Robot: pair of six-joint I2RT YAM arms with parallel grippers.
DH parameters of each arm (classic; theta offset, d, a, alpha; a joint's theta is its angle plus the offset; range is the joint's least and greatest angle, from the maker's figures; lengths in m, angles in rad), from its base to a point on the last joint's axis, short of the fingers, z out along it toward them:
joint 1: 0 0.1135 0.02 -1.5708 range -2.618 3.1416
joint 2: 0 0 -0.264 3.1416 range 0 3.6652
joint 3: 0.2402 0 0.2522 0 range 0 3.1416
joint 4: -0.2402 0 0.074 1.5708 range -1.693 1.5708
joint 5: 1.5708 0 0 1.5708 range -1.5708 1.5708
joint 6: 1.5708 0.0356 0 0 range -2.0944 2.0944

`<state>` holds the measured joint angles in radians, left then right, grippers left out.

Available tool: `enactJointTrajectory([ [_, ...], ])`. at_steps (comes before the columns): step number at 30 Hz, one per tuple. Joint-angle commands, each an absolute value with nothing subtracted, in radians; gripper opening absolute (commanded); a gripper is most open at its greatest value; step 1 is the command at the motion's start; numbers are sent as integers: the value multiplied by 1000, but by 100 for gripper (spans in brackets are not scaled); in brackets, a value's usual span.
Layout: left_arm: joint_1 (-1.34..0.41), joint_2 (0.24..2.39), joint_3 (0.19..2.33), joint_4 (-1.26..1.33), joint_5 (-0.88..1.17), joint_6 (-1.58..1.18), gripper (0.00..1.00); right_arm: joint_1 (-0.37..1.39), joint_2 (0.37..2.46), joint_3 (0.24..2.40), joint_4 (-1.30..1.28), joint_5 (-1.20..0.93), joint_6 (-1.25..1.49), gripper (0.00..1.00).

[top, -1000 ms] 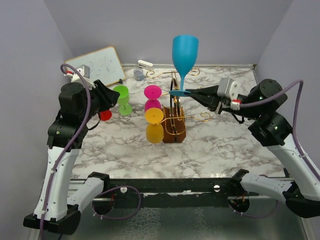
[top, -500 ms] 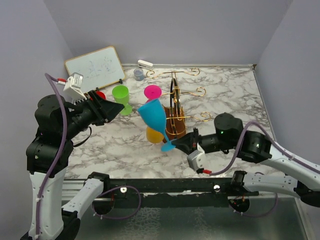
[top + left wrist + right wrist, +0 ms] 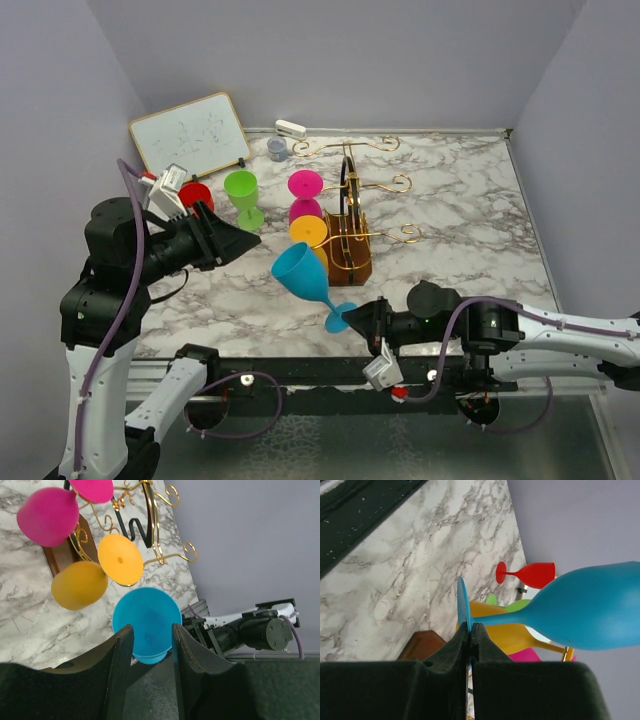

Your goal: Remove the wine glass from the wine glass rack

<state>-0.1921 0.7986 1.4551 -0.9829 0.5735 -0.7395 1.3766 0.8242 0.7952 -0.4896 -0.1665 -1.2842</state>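
Right gripper [image 3: 355, 320] of mine is clamped shut on the foot of the blue wine glass [image 3: 301, 277].
I hold the glass tilted, off the wine glass rack [image 3: 349, 240] and just in front of it. My left gripper [image 3: 250, 243] hangs left of the rack, jaws parted, holding nothing.

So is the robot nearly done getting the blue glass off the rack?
Nearly. Done: the blue glass is clear of the gold rack. In hand: the right gripper pinches its foot, holding it tilted in the air. Left: probably setting it down. The pink glass and orange glass hang there.
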Motion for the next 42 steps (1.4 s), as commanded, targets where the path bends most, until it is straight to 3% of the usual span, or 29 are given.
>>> enactJointTrajectory([
  [1,-195,760,1404,-1003,691,-766,39,1394,806,746,-334,-83,-1368,1],
  [13,-195,688,1239,-1007,783,-774,40,1415,823,696,-237,-48,-1455,1],
  [38,-195,684,1123,-999,796,-734,45,1437,840,658,-229,-6,-1618,1],
  [40,-194,687,1121,-1001,792,-726,39,1438,848,660,-228,-5,-1618,1],
  [42,-194,690,1122,-1005,790,-720,24,1440,850,660,-223,-2,-1610,2],
])
